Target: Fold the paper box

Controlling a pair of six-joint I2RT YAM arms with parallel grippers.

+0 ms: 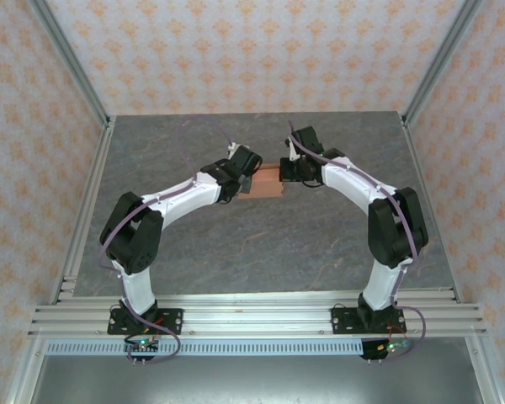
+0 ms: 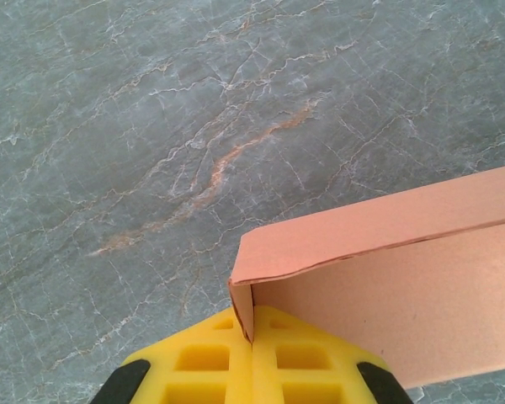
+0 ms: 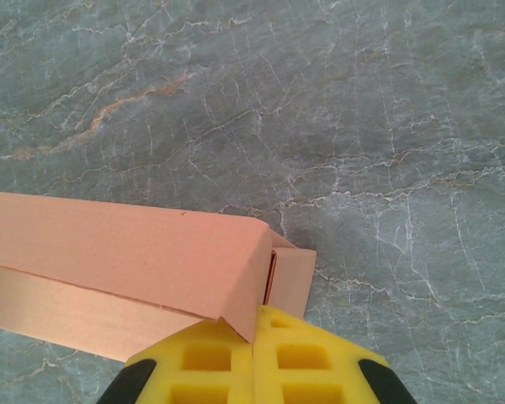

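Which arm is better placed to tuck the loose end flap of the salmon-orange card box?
Probably right: the right gripper pinches the card box beside that flap; the left gripper clamps the opposite end.

salmon-orange paper box (image 2: 387, 286), yellow left tool (image 2: 252, 345) and right tool (image 3: 254, 341), grey white-veined table (image 2: 151, 126).

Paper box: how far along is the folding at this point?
Done: the salmon-orange thin-card paper box already has long panels folded up into a narrow, partly formed shape. In hand: the left pincer and right pincer are each shut on one end corner. Still to do: a small end flap sticks out untucked, so the ends look unfinished.
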